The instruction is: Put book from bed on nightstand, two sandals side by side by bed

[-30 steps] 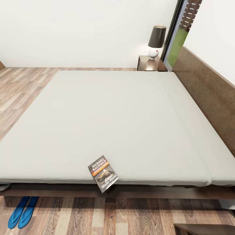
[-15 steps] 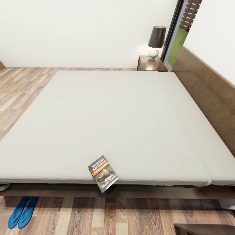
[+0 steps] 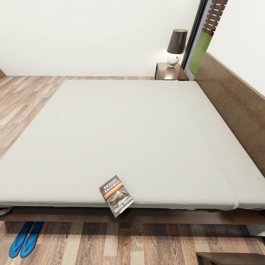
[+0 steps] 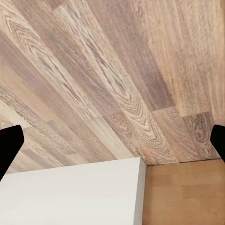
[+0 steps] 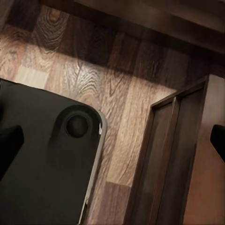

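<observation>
Nothing is picked up yet: the thin glossy paperback book (image 3: 116, 195) lies flat at the near edge of the pale grey mattress of the bed (image 3: 121, 140), one corner overhanging. The blue sandals (image 3: 25, 238) lie side by side on the wood-grain floor (image 3: 110, 243). Next, I judge, an arm must reach the book; both grippers' fingers seem spread, though only dark tips show.

Left gripper (image 4: 112, 140) and right gripper (image 5: 112, 140), jaws spread wide, pointing floorward.

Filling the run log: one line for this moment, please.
dark paperback book: overhanging pale grey bed edge | blue sandals: floor, side by side | jaws: open
</observation>
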{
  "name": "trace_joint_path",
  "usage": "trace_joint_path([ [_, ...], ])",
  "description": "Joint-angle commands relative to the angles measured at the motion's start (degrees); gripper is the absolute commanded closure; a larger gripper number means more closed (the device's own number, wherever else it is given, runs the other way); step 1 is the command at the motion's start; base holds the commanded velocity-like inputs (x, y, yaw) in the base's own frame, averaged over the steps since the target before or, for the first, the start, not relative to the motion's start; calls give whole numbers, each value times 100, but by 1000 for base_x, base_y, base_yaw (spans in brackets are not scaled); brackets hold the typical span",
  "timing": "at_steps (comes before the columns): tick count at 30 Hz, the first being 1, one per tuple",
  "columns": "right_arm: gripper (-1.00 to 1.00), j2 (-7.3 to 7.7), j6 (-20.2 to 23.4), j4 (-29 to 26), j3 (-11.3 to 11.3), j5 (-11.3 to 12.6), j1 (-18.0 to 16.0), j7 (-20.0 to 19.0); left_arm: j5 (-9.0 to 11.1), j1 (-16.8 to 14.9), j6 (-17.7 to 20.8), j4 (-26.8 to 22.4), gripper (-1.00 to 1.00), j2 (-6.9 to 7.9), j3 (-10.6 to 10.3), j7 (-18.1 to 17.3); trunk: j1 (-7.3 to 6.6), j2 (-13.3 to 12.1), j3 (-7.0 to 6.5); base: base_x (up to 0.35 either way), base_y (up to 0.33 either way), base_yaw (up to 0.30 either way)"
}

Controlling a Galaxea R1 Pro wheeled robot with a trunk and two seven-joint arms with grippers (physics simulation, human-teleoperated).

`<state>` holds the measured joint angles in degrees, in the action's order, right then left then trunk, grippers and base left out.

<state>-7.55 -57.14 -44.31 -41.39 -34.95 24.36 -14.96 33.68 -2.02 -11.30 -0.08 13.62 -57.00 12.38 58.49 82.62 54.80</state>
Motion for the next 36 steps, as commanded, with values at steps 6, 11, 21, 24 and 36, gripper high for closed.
trace_joint_path([
  [6, -100, -48, 328, -367, -27, 355, 0, -679, 35, 0, -12, -1, -100, 1, -48, 12, 0, 2, 2, 0, 0, 0],
  [11, -100, -133, 444, -667, -27, 570, 5, -1082, 34, 0, -12, -1, -100, 1, -48, 11, 0, 2, 2, 0, 0, 0],
  [21, -100, -180, 1019, -1151, 1, 698, 11, -1435, 35, 1, -14, -1, -100, 1, -48, 12, 0, 2, 2, 0, 0, 0],
  [24, -100, -190, 1146, -1301, 16, 709, 14, -1595, 36, 0, -13, -1, -100, 1, -48, 11, 0, 2, 2, 0, 0, 0],
  [36, -100, -194, 1763, -1633, 63, 721, 10, -1785, 33, 1, -18, -1, -100, 1, -48, 11, 0, 2, 2, 0, 0, 0],
])
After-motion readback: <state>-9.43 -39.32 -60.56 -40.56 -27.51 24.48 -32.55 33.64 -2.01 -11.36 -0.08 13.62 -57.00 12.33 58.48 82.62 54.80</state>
